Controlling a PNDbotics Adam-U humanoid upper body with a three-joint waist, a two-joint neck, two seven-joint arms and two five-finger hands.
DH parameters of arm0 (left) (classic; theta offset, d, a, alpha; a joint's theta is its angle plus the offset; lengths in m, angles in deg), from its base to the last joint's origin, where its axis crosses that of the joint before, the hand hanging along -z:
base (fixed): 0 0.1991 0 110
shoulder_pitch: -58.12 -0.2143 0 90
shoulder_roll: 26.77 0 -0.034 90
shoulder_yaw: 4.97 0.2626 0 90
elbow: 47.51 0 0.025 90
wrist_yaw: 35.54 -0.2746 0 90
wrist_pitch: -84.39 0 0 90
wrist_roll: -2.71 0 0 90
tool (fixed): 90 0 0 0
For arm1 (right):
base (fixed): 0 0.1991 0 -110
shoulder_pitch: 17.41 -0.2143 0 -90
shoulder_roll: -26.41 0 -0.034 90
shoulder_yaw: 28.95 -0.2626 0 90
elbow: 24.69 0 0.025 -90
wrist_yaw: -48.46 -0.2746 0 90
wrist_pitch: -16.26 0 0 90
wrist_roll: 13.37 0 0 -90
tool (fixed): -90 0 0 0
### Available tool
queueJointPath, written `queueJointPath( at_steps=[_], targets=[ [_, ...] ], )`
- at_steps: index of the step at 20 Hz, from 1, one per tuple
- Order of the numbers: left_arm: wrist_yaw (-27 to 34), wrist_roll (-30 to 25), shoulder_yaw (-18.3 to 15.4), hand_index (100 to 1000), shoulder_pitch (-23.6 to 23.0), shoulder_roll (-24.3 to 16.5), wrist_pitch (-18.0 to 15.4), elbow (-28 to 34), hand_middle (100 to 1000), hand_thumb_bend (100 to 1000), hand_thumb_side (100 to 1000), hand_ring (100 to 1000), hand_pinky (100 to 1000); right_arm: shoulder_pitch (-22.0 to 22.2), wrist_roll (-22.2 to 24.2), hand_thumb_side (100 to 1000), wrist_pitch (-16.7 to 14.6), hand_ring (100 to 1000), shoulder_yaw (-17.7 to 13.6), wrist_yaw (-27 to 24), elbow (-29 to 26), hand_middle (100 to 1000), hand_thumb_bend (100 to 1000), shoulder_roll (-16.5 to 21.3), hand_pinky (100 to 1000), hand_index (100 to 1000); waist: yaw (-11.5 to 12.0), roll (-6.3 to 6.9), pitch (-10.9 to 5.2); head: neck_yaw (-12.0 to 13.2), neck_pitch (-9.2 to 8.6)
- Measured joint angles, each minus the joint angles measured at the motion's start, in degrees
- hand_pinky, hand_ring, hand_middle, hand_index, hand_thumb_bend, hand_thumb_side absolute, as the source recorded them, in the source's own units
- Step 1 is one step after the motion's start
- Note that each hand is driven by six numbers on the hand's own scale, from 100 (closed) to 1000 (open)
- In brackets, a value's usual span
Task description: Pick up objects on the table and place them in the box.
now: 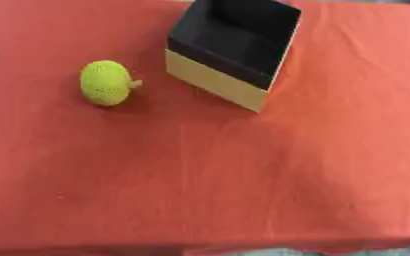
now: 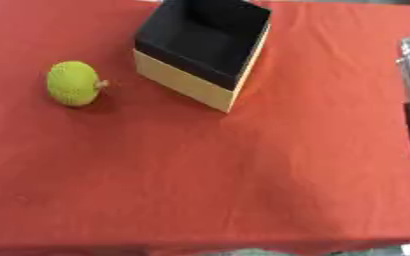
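A red cloth covers the tabletop [image 1: 243, 175]. On its left side lies a yellow-green knitted ball [image 1: 106, 82] with a small stub on its right — near it, at the far edge, stands an open box [image 1: 222, 82], black inside, tan outside.

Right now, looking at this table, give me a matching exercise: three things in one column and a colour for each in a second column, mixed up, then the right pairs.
Things:
1. knitted fruit
2. inside of the box
3. tablecloth

Colours:
A. red
B. yellow-green
C. black

Pairs: 1-B, 2-C, 3-A. The knitted fruit lies on the tablecloth to the left of the box, apart from it. The box stands open near the far edge, with pale cream outer walls. Part of a robot hand shows at the right edge of the right eye view.
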Motion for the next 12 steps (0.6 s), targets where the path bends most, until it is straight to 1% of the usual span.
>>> queueJointPath(
  at_steps=[2,3,4,8,12],
  targets=[
    [0.19,-5.23,-0.04,806,2.60,2.31,0.14,-3.66,729,581,100,694,832,-0.03,0.15,646,0.02,736,0.01,-0.11,0.00,596,100,0.00,765,783,0.08,0.00,-0.07,0.02,0.01],
    [0.37,-6.57,-0.11,804,3.92,3.49,1.48,-5.47,733,506,100,700,837,-0.14,0.21,639,0.07,736,0.02,-0.15,0.00,596,100,0.00,765,783,0.14,0.00,-0.13,0.02,0.02],
    [0.52,-7.90,-0.24,801,5.28,4.71,2.81,-7.16,732,570,100,700,839,-0.27,0.27,646,0.10,736,0.03,-0.20,0.00,596,100,-0.01,765,783,0.25,-0.01,-0.19,0.03,0.02],
    [0.60,-12.31,-1.86,806,9.52,9.31,7.22,-12.41,744,565,100,715,849,-0.45,0.43,646,0.20,736,0.08,-0.40,0.00,596,100,-0.04,766,782,0.33,-0.05,-0.26,0.08,0.02],
    [-0.23,-14.83,-3.13,812,12.29,13.14,9.74,-15.63,755,563,100,729,865,-0.58,0.67,646,0.24,736,0.37,-0.63,0.00,596,100,-0.07,766,782,0.38,-0.09,-0.26,0.42,0.02]
  ],
)
